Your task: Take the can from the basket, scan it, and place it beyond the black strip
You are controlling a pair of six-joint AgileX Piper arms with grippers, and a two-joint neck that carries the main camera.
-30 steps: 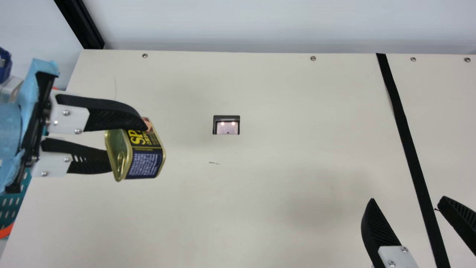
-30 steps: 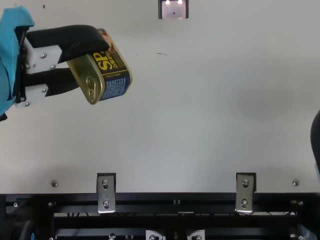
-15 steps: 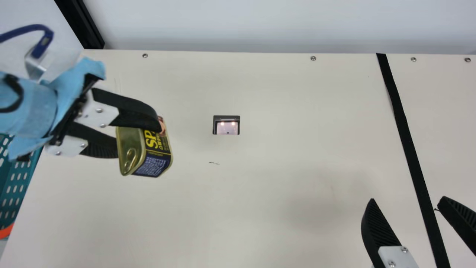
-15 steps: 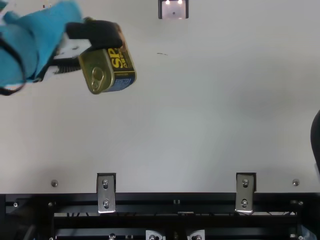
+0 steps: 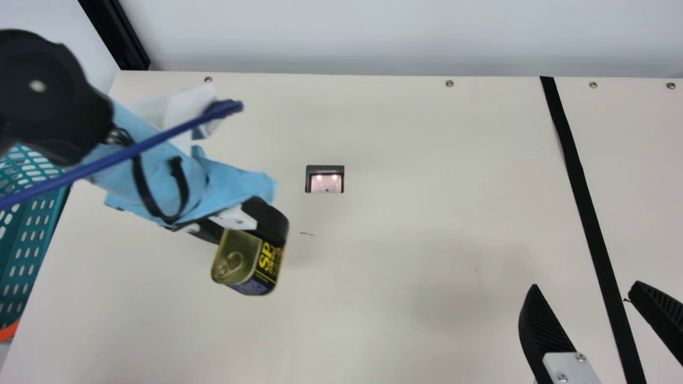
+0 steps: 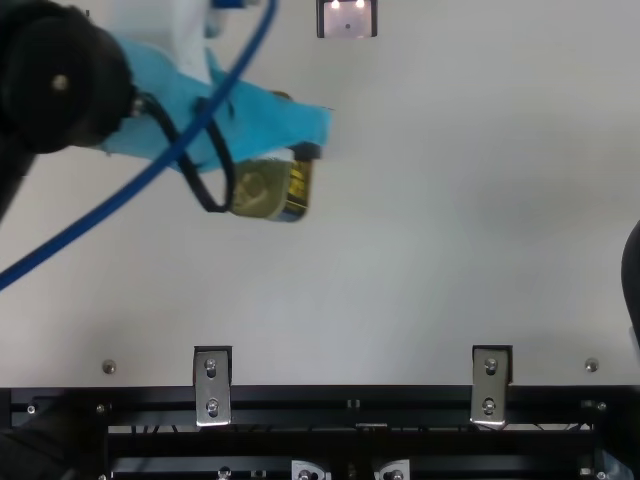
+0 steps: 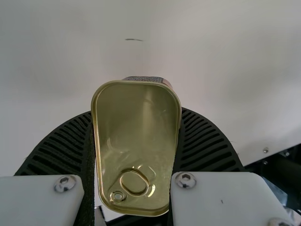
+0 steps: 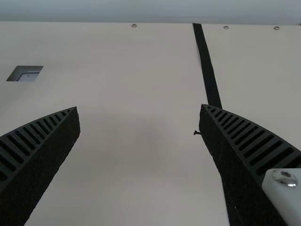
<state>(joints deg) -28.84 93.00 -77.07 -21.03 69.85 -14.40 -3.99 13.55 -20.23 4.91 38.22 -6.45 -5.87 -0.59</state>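
"How's the left arm [image 5: 155, 176] posed?"
"Slanting inward over the table [image 5: 400, 240], the left gripper's [image 5: 248, 242] 2 fingers clamped on opposite sides of the can [image 5: 240, 264]. That's held above the surface, pull-ring end facing the wrist."
"And the right gripper [image 5: 585, 285]?"
"Released, its 2 fingers wide apart near the black strip [image 5: 581, 200]."
"Edges, room?"
"Basket [image 5: 32, 234] at the table's left edge, scanner [image 5: 325, 184] just beside the can's far side, then a broad stretch of tabletop to the strip."
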